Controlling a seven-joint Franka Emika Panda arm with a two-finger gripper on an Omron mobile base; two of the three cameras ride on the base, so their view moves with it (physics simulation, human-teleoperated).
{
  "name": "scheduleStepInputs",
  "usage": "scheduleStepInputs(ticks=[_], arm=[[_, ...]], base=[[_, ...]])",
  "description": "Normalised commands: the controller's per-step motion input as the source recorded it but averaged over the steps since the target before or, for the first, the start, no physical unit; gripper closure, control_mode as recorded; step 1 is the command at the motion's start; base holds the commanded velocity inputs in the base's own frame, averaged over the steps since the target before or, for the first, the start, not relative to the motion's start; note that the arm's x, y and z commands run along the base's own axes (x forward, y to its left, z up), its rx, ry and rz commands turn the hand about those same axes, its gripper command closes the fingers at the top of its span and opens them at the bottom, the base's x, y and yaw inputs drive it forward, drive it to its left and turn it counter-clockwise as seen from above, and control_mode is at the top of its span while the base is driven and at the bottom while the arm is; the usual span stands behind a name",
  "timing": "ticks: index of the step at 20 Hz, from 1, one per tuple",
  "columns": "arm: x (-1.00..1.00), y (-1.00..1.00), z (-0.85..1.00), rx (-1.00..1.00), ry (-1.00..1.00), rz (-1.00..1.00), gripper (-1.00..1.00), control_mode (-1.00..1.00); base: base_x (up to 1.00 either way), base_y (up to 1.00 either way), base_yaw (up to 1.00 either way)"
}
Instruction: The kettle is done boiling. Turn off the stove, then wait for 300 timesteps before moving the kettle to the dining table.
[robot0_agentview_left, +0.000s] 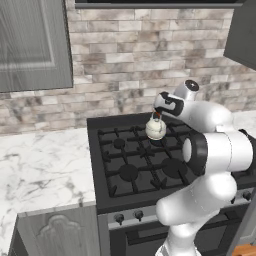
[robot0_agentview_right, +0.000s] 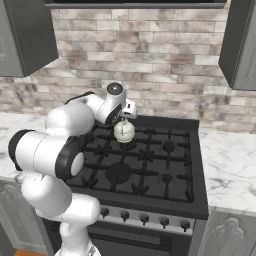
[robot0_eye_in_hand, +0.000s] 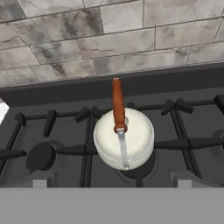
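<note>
While kettle (robot0_eye_in_hand: 124, 139) sits on rear centre burner of stove (robot0_agentview_left: 131, 170), hand (robot0_agentview_left: 158, 114) poised just above its red-tipped handle, jaws wide apart, gripping nothing, no readable labels anywhere

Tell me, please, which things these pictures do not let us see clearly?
- Stove knob positions: too small in both base views; the arm covers some in the left one.
- Burner under the kettle: hidden by the kettle in the hand view.
- Gripper fingertips: hidden behind the hand in both base views.
</note>
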Motion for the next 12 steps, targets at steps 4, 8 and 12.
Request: scheduleStepInputs(ticks=[4,8,12], arm=[[0.37,0.0,-0.16,-0.05,0.0,0.0,-1.0,-1.0],[0.35,0.0,-0.14,-0.04,0.0,0.0,-1.0,-1.0],[0.34,0.0,-0.15,-0.04,0.0,0.0,-1.0,-1.0]], base=[[0.0,0.0,0.0],[0.0,0.0,0.0],[0.0,0.0,0.0]])
